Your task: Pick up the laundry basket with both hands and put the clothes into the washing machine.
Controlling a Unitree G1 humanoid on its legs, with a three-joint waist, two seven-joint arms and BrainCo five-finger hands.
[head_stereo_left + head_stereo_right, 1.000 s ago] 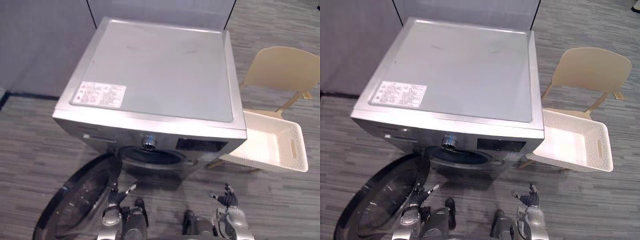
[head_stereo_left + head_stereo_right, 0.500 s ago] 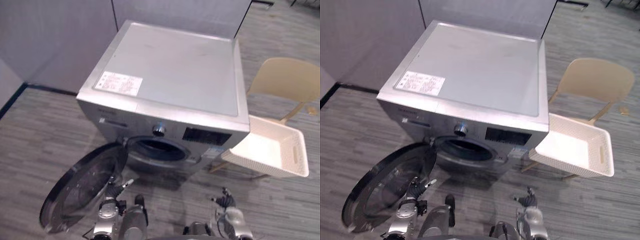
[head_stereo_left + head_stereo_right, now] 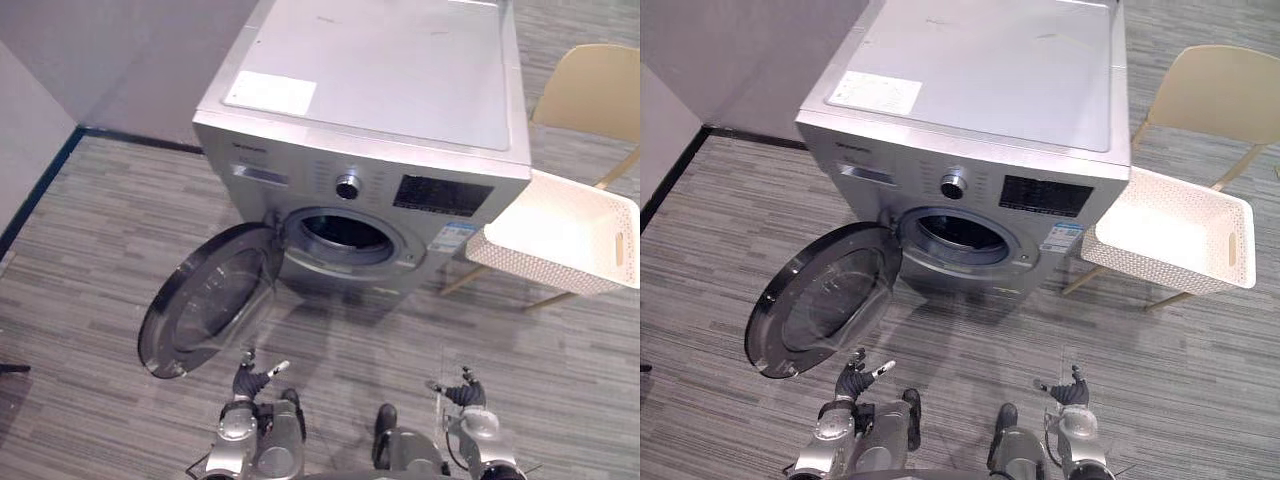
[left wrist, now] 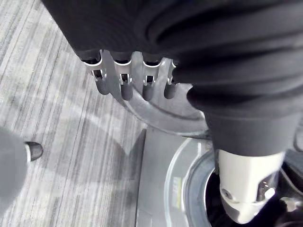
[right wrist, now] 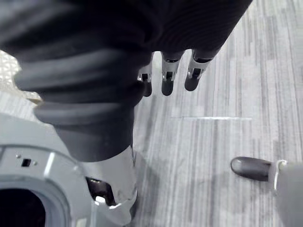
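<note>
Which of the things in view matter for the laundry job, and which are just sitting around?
For the job: laundry basket; washing machine, its round door swung open; left hand and right hand, both open and empty.
Just there: beige chair under the basket.

I can read no text, number or brand in my views. Items that carry print:

1. A white label lies on the top of the washing machine, upper middle of the frame. Its lettering is too small to read.
2. A dark display panel on the front, right of the dial, shows no legible characters.
3. A small blue-and-white sticker sits just below that panel. I cannot resolve its print.
4. A narrow strip left of the dial is likewise illegible.
</note>
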